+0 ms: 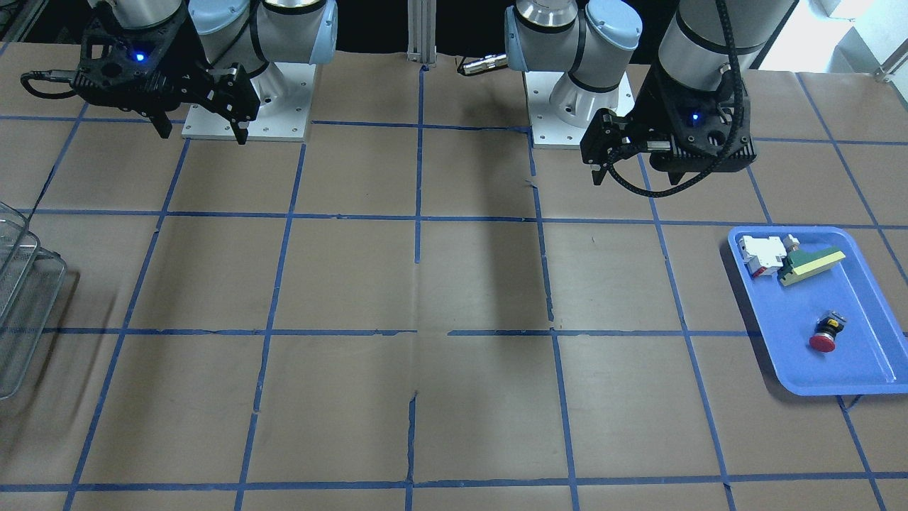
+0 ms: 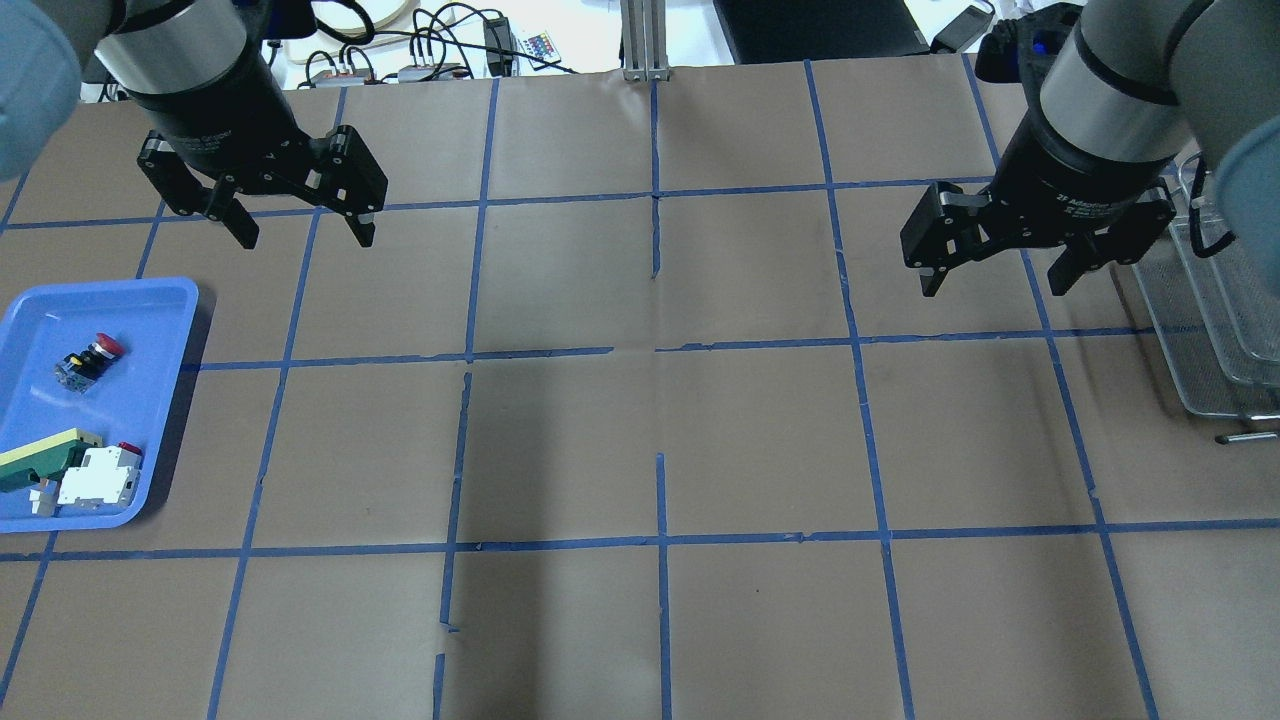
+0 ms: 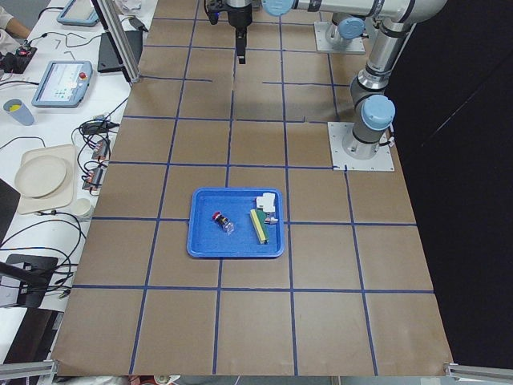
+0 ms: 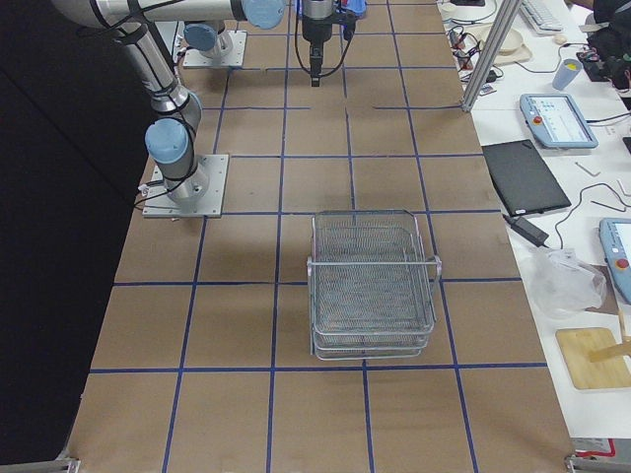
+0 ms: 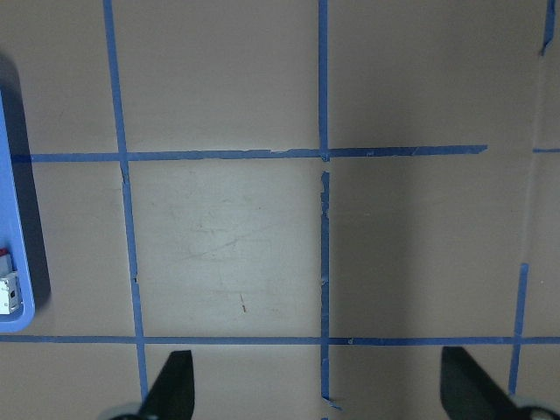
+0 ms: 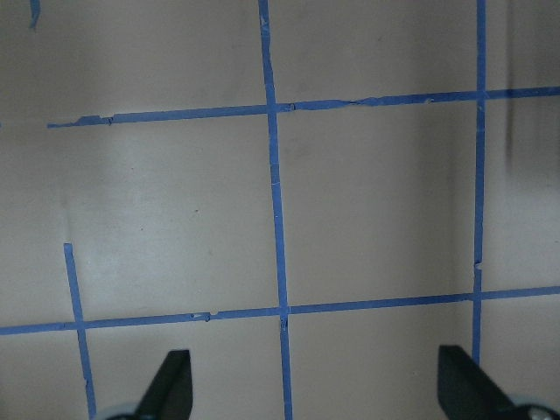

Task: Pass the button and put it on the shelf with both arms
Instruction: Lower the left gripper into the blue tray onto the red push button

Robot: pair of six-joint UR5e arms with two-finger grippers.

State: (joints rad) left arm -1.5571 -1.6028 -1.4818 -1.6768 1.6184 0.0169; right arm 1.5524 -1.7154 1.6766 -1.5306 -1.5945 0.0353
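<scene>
The button (image 1: pixel 825 335), with a red cap and black body, lies on its side in the blue tray (image 1: pixel 865 312). It also shows in the overhead view (image 2: pixel 88 358) and the exterior left view (image 3: pixel 220 220). My left gripper (image 2: pixel 303 238) hovers open and empty above the table, to the right of the tray; it also shows in the front view (image 1: pixel 635 177). My right gripper (image 2: pixel 992 288) is open and empty, just left of the wire-mesh shelf (image 2: pixel 1220 330). The shelf (image 4: pixel 373 286) stands on the table at my right end. Both wrist views show only taped table between open fingers.
A white-and-red blocky part (image 2: pixel 98 478) and a green-and-yellow wedge (image 2: pixel 40 460) lie in the tray's (image 2: pixel 150 330) near end. The tray's edge (image 5: pixel 13 201) shows at the left of the left wrist view. Brown paper with blue tape lines covers the table.
</scene>
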